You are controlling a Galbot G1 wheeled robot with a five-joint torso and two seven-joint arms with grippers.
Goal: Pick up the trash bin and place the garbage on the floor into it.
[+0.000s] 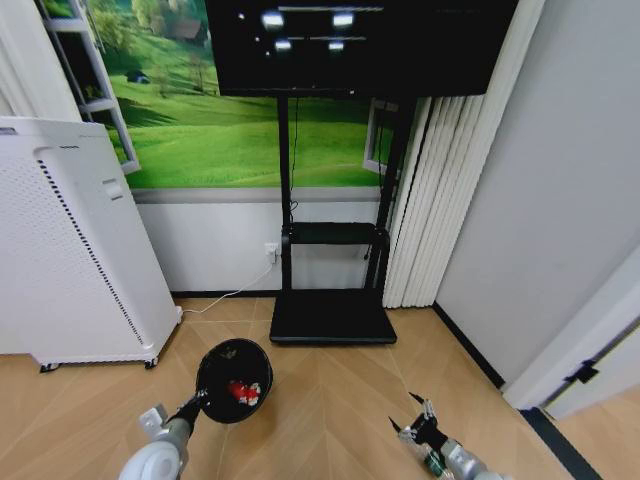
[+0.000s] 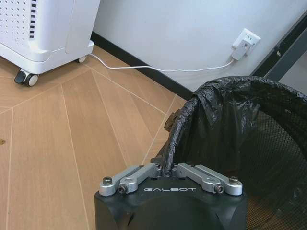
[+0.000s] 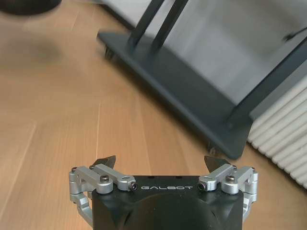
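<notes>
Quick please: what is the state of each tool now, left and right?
Left tool: closed on the rim of the trash bin, holding it.
Right tool: open, holding nothing, above the floor.

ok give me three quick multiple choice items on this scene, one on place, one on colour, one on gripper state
1. The bin sits
A. before the TV stand base
B. on the white appliance
C. in the doorway

2. Colour of the trash in the bin:
A. blue
B. red and white
C. yellow

3. The left gripper is
A. open in the air
B. shut on the bin rim
C. shut on a bottle

Key: 1 A, the base lies just behind it. 2 B, red-and-white pieces show inside. 3 B, fingers pinch the rim; the right gripper is open.
</notes>
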